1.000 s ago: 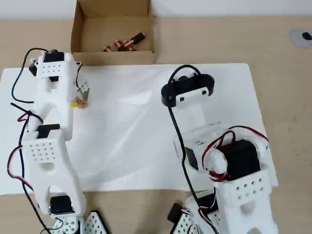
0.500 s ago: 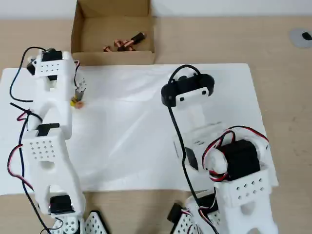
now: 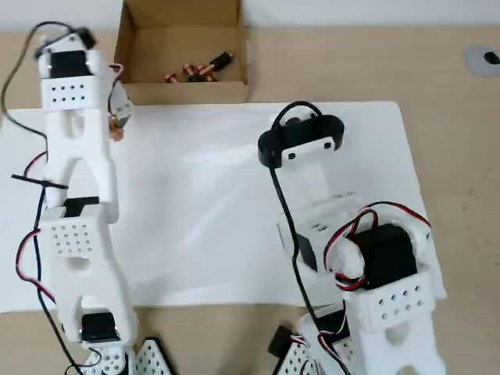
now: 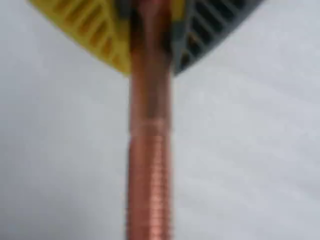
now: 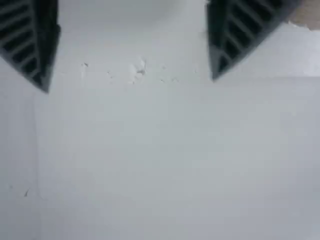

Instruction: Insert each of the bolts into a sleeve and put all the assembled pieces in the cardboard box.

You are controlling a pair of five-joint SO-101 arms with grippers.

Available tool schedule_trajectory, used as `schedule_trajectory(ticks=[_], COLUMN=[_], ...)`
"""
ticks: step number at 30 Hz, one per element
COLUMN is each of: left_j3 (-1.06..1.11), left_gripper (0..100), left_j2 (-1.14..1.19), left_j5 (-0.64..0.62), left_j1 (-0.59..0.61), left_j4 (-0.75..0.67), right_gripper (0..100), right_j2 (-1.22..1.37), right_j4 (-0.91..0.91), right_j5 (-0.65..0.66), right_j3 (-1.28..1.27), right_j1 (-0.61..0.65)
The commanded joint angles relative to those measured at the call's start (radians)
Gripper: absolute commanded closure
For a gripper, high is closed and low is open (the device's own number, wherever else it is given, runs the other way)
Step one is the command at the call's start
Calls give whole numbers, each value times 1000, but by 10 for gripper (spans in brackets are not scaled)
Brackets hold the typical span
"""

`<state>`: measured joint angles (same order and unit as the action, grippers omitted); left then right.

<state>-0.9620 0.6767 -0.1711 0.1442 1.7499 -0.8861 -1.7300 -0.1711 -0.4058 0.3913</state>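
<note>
My left gripper is shut on a copper bolt-and-sleeve piece, clamped between a yellow and a dark finger. In the high view that gripper holds the copper piece over the white sheet's far left edge, close beside the cardboard box. Several assembled copper pieces lie inside the box. My right gripper is open over bare white sheet, its dark fingers wide apart. In the high view the right arm stands over the right half of the sheet.
A white paper sheet covers the wooden table. A small grey and black item lies at the far right edge. Both arm bases stand along the near edge.
The left arm has moved away from the near edge toward the box, carrying the copper piece with it. The right arm has stayed where it was.
</note>
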Motion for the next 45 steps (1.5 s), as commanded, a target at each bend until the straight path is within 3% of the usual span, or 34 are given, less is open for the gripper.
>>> schedule_trajectory(ticks=[1, 6, 14, 19, 29, 35, 41, 45], left_j3=[14, 245, 812, 1077, 1234, 1246, 1143, 1042], left_gripper=[994, 994, 994, 994, 990, 989, 885, 872], left_j2=[-122, -277, -630, -857, -811, -605, -452, -403], left_j5=[261, 649, 1364, 1623, 1844, 1795, 1718, 1645], left_j1=[-66, -89, -81, -114, -117, -114, -100, -68], left_j4=[6, 6, 6, 6, -52, -244, -270, -269], right_gripper=[752, 752, 752, 752, 752, 752, 752, 752], right_j2=[-13, -10, -7, -7, -7, -7, -7, -7], right_j4=[20, 20, 57, 86, 98, 98, 98, 98], right_j5=[9, 9, 11, 11, 11, 11, 32, 61], right_j3=[2, 2, 1, 1, -42, -76, -76, -76], right_j1=[8, 8, 8, 8, -64, -139, -142, -143])
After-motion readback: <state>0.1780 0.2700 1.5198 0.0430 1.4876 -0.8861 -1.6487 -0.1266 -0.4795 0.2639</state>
